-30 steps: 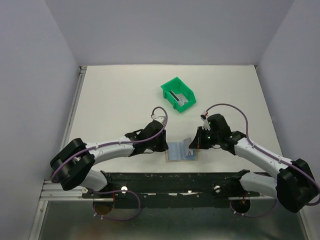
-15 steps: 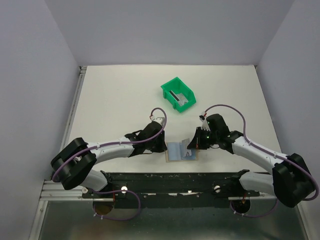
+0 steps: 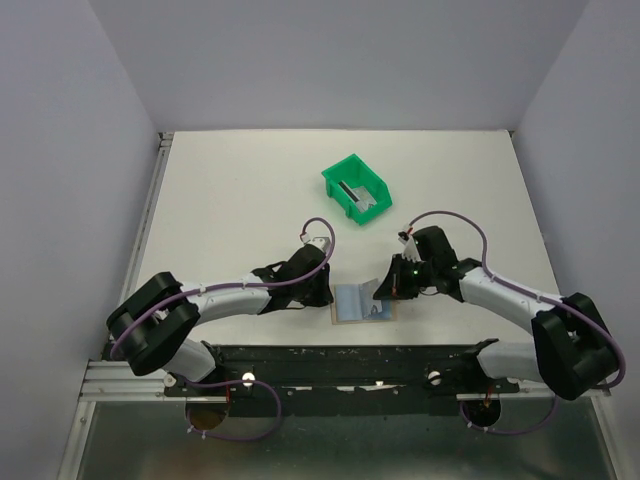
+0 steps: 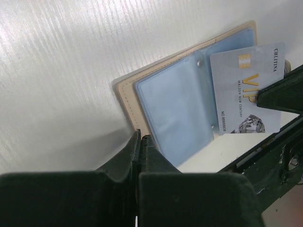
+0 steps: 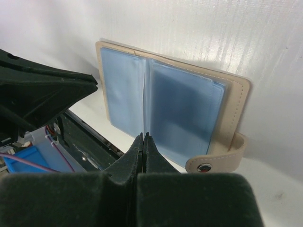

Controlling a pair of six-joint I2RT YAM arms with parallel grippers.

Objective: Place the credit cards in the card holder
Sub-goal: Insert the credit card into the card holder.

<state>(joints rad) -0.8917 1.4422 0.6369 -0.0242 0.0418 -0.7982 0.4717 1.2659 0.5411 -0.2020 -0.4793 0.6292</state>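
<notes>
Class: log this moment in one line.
left gripper shut by card holder | right gripper shut on credit card | holder open

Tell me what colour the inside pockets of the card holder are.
Pale translucent blue, set inside the card holder's tan stitched cover. The right wrist view shows it best.

A green plastic bin (image 3: 356, 188) is sitting on the white desk (image 3: 230, 200), turned askew, toward the far edge and slightly right of middle, well apart from every corner

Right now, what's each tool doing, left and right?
Left tool: closed, tips at the edge of the card holder; grip unclear.
Right tool: closed on a credit card.
</notes>
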